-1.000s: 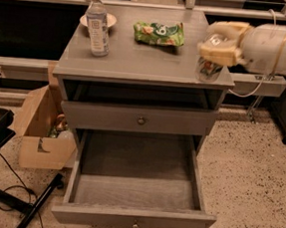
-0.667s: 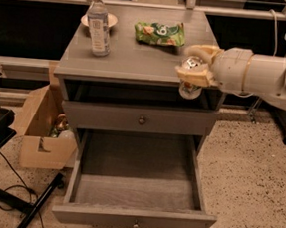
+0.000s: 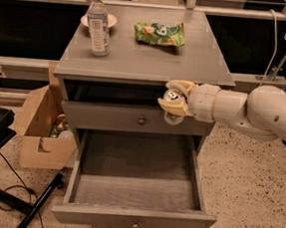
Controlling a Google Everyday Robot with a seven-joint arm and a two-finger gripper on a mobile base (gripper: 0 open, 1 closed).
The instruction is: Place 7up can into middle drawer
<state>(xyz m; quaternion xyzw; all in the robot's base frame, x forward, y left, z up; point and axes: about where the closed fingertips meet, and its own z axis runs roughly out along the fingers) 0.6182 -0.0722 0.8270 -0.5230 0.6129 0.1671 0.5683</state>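
My gripper [image 3: 174,103] is shut on the 7up can [image 3: 173,96], a small silver can seen top-on between the cream fingers. It hangs off the cabinet's front edge, in front of the closed upper drawer front [image 3: 107,117]. It is above the back right part of the middle drawer [image 3: 134,216], which is pulled fully open, its long grey tray bare inside. The arm reaches in from the right.
On the cabinet top [image 3: 197,61] stand a clear water bottle [image 3: 98,24], a small plate [image 3: 111,20] behind it, and a green snack bag [image 3: 159,33]. An open cardboard box [image 3: 42,127] sits on the floor to the left, with black stand legs [image 3: 35,204] nearby.
The gripper with the can has moved left and down, from over the cabinet top's right edge to in front of the upper drawer, above the open drawer.
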